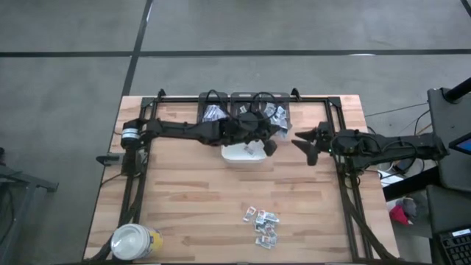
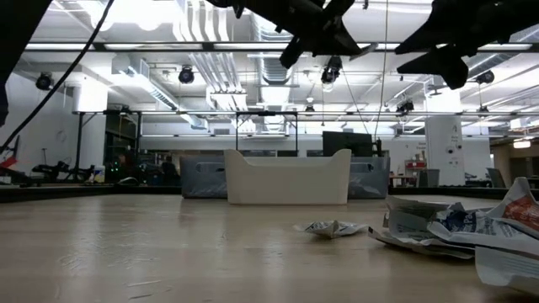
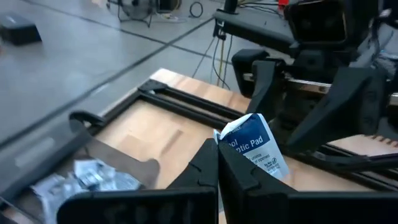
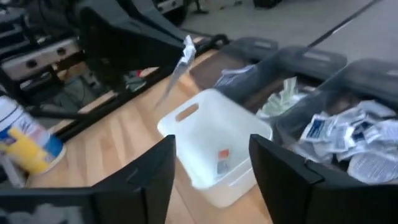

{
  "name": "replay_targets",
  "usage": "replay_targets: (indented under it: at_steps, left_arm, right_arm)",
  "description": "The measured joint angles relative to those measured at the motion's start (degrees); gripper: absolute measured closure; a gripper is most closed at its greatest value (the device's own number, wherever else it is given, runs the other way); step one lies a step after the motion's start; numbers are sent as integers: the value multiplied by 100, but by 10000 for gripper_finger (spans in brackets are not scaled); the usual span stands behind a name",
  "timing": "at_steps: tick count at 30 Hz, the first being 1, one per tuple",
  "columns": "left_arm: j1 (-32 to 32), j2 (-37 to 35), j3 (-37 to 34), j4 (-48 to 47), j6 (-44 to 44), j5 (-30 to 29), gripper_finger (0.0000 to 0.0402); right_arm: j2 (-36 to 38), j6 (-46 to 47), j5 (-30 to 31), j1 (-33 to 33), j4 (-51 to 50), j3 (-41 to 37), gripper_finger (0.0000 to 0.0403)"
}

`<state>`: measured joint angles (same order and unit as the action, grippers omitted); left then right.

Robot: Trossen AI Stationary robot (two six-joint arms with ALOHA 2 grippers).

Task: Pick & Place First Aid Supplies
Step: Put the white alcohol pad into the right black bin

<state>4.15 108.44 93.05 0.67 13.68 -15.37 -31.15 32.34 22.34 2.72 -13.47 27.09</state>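
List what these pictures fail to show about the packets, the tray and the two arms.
- Tray: in the high view the left arm covers the back of it; its contents show only small there, and blurred in the right wrist view.
- Packets on the table: print too small to read.
- Packet in the shut left end effector: label partly hidden by its fingers.
- Right end effector: open, empty.

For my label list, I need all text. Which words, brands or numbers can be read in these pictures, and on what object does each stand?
"ol" / "ptic Pad": on the blue and white packet pinched in the shut left gripper; its smaller lines are unreadable.
Loose packets on the table: print too small.
Packets in the bins: print blurred.
Yellow jar: label blurred.
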Motion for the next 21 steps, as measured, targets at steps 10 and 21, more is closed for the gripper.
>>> replay_targets:
  at_steps: [10,21]
  left_arm:
    - [76,0,31,82,-513,-67,401]
    - [91,0,31,82,-654,-149,402]
  right_arm:
    - [-420,-41,377,-287,708,121,165]
    - [-893,-46,-122,-846,790,415,158]
